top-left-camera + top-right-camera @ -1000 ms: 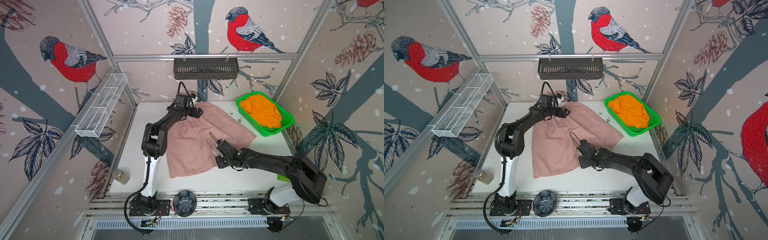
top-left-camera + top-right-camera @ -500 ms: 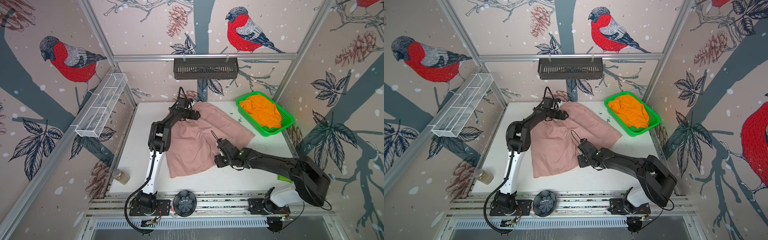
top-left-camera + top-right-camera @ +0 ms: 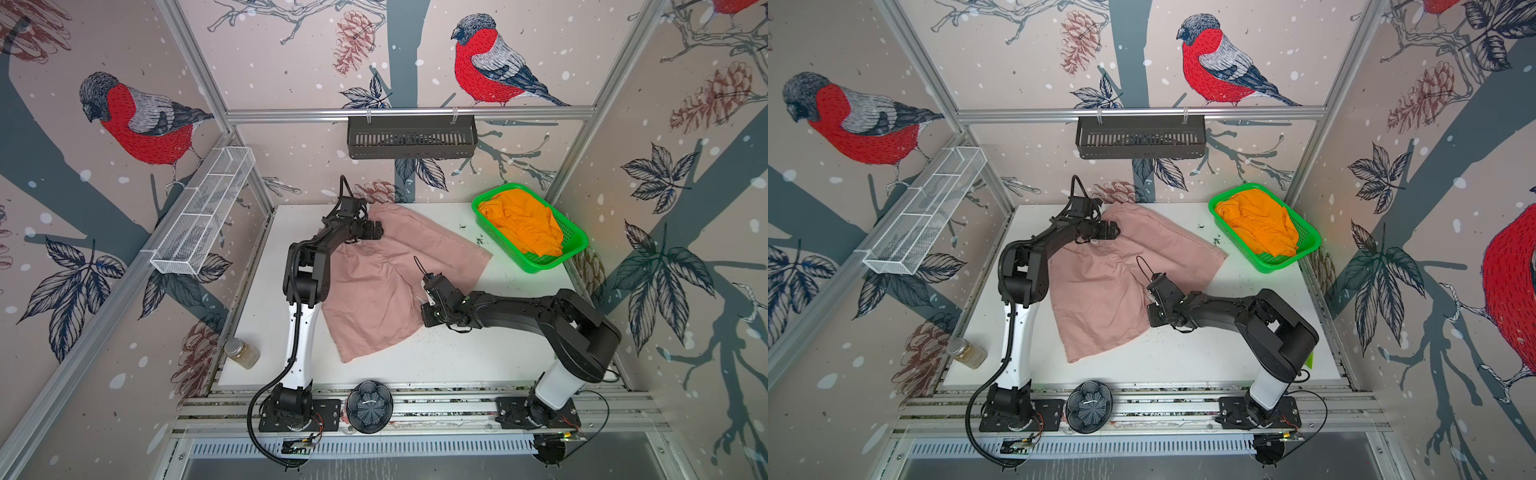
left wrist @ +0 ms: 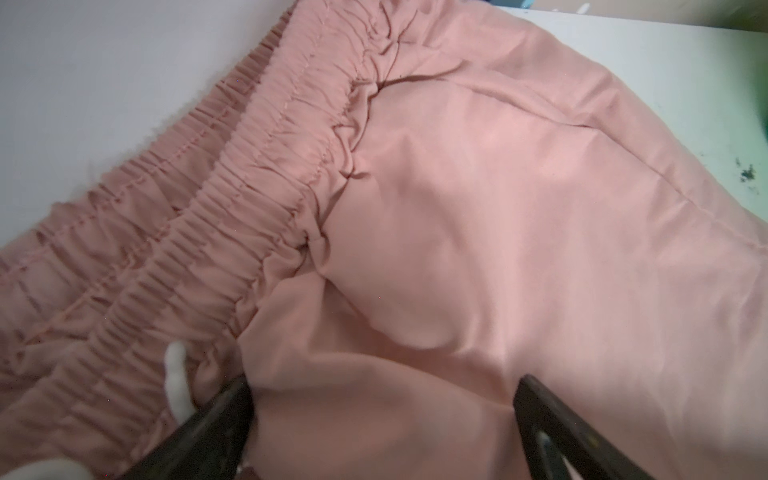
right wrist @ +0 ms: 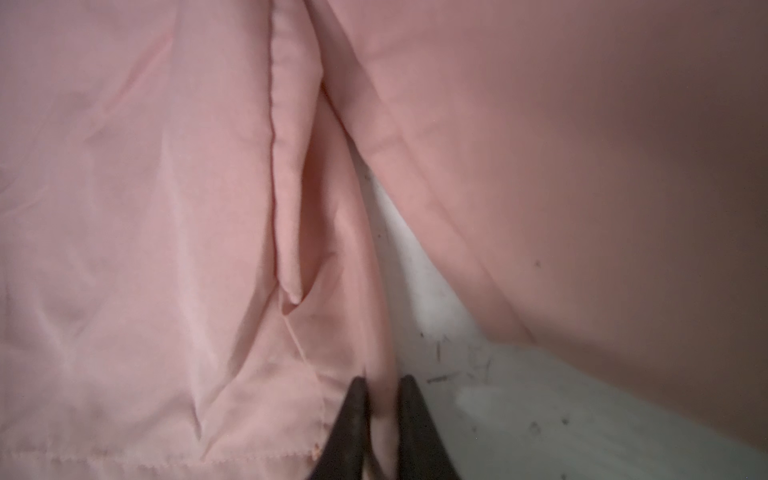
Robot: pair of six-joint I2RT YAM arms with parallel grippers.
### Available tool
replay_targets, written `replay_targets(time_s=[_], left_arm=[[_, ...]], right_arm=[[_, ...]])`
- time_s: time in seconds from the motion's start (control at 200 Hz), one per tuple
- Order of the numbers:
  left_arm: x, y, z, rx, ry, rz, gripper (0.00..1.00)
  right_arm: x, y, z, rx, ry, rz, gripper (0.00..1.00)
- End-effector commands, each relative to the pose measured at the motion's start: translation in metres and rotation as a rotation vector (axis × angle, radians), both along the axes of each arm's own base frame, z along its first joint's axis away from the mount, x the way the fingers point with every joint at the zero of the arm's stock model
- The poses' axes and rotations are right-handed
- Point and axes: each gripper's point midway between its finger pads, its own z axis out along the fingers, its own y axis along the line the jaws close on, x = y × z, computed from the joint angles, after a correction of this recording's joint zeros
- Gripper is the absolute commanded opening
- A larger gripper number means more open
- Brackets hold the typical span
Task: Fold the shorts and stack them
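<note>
Lying spread and unfolded on the surface (image 3: 457, 357), the pink shorts (image 3: 386, 282) show no fold yet. The right jaws are pressed together, pinching a leg's inner hem (image 5: 380, 353) near the crotch. The left jaws stand spread over the cloth by the waistband (image 4: 249, 166), not closed on it. The orange shorts (image 3: 523, 224) sit crumpled in the basket (image 3: 536, 268). By my judgement, both folds and the stacking are left to do.
</note>
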Motion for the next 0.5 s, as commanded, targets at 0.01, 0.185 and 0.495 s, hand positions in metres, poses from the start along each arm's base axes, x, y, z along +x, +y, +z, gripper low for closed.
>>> replay_targets(time_s=[0.01, 0.185, 0.495], left_arm=[[-0.009, 0.041, -0.002, 0.056, 0.068, 0.118, 0.98], [-0.02, 0.089, 0.004, 0.073, 0.077, 0.232, 0.99], [-0.039, 0.1, 0.021, 0.023, 0.046, 0.289, 0.99]], right_arm=[[0.003, -0.015, -0.002, -0.052, 0.015, -0.001, 0.11], [0.024, -0.045, 0.002, -0.087, 0.008, -0.043, 0.1], [0.129, -0.058, 0.017, -0.115, -0.097, -0.064, 0.09]])
